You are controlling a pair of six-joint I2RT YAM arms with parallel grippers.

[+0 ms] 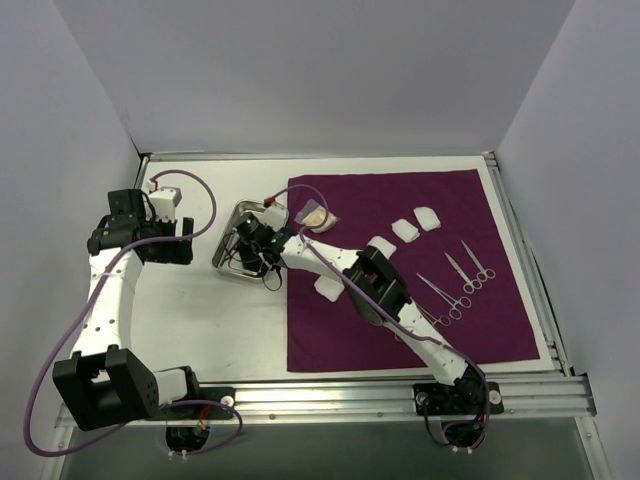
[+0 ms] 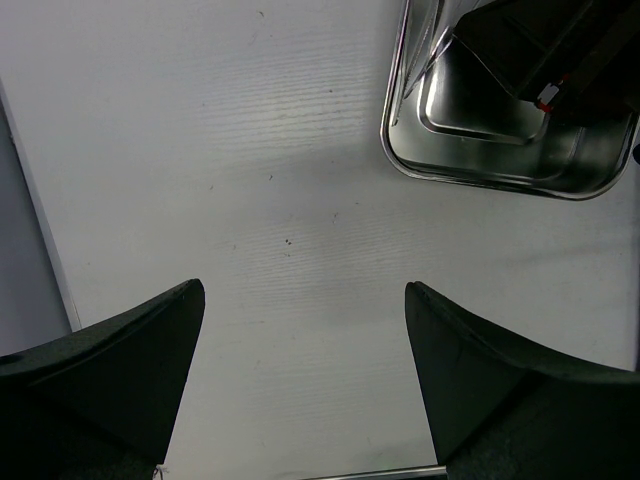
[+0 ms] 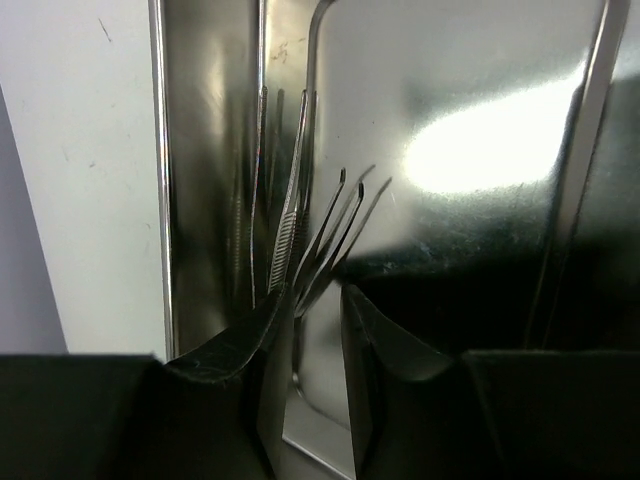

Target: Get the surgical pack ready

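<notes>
A small steel tray [image 1: 228, 262] sits on the white table just left of the dark purple cloth [image 1: 400, 340]. My right gripper [image 1: 249, 233] reaches down into the tray. In the right wrist view its jaws [image 3: 318, 295] stand a narrow gap apart, with thin metal forceps [image 3: 292, 215] lying on the tray floor [image 3: 450, 80] between the tips, close to the left finger [image 3: 250, 335]. My left gripper [image 1: 188, 240] is open and empty over bare table left of the tray [image 2: 392, 140]. At least four scissor-like instruments [image 1: 460, 272] and several white gauze pads [image 1: 405, 229] lie on the cloth.
A tan round item [image 1: 315, 215] lies at the cloth's top left corner. One gauze pad [image 1: 328, 290] lies at the cloth's left edge beside my right arm. Metal rails [image 1: 400, 395] frame the table, and white walls stand on three sides.
</notes>
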